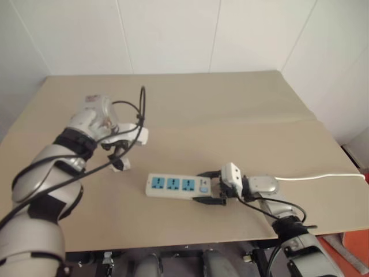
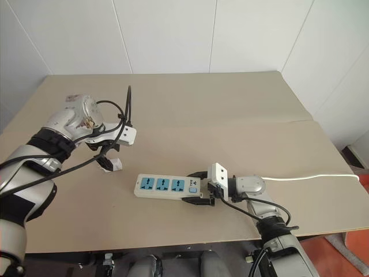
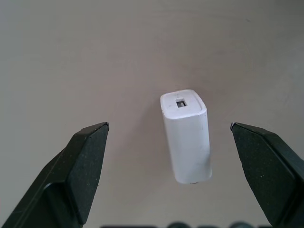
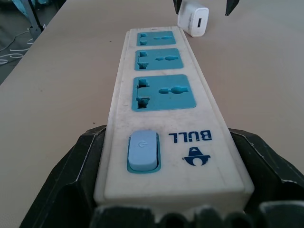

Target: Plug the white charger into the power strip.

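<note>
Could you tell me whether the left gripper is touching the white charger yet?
Apart. In the left wrist view, bare table shows between the white charger and each open finger of the left gripper.

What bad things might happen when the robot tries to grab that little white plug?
1. The white charger lies on its side between the open fingers of the left gripper, slightly off-centre, so closing might tip or push it away.
2. It would probably need turning before it fits a socket.
3. The right gripper holds only the switch end of the power strip, so pushing at the far socket might swing the strip.
</note>
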Motion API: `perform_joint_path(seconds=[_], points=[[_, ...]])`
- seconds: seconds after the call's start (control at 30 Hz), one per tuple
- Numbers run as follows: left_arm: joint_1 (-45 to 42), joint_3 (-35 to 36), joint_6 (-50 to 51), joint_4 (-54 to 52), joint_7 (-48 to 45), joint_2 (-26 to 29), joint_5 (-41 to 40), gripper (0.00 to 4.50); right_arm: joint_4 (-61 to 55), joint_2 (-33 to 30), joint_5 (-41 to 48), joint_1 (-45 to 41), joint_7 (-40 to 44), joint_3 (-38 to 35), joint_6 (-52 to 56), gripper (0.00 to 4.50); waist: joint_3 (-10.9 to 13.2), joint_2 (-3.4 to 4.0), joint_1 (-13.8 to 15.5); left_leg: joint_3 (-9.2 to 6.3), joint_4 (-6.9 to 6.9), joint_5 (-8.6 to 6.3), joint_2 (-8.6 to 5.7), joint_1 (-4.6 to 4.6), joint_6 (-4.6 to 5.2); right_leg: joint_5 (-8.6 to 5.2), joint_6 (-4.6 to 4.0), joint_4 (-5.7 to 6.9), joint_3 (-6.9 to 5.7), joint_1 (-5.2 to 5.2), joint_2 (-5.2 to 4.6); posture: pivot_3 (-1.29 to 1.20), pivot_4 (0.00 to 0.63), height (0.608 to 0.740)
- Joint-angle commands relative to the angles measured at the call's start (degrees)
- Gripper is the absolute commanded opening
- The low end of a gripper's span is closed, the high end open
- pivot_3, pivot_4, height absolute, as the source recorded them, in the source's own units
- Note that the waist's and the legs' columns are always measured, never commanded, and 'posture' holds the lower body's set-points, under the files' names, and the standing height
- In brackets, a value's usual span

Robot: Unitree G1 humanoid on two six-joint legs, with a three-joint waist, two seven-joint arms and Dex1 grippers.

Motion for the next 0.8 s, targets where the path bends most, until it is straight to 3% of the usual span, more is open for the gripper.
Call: perform_joint_path(seconds=[0.03, 0.63, 0.73, 0.8], points=[[0.65, 2.23, 0.71, -1.32, -0.21, -0.19, 1.19, 4.50, 0.38, -0.83, -2.86, 2.08, 0.53, 2.67, 2.22, 3.43, 0.00, 0.00, 0.00, 0.00, 0.00, 0.00, 0.00, 0.00, 0.00, 0.00, 0.00, 0.01, 0.00, 0.00, 0.00, 0.00, 0.150, 0.740], [4.53, 4.38, 7.19, -0.77, 2.37, -4.91, 4.83, 4.50, -1.74, -1.14, -2.86, 3.40, -0.19, 2.84, 3.64, 3.43, -0.04, 0.03, 0.17, -0.02, 0.01, 0.00, -0.04, 0.27, 0.00, 0.00, 0.00, 0.12, 0.00, 0.27, -0.04, 0.00, 0.150, 0.740], [4.79, 4.51, 7.37, -0.74, 2.55, -5.47, 5.42, 3.93, -2.02, -1.17, -2.89, 3.64, -0.43, 2.80, 3.66, 3.43, -0.05, 0.03, 0.22, -0.02, 0.01, 0.00, -0.05, 0.32, 0.00, 0.00, 0.01, 0.13, 0.00, 0.31, -0.04, 0.00, 0.150, 0.740], [4.92, 4.61, 7.31, -0.84, 2.31, -5.52, 5.72, 3.32, -2.13, -1.16, -2.91, 3.79, -0.69, 2.71, 3.68, 3.43, -0.06, 0.03, 0.19, -0.02, 0.01, 0.00, -0.05, 0.31, 0.00, 0.00, 0.00, 0.13, 0.01, 0.31, -0.04, 0.00, 0.150, 0.740]])
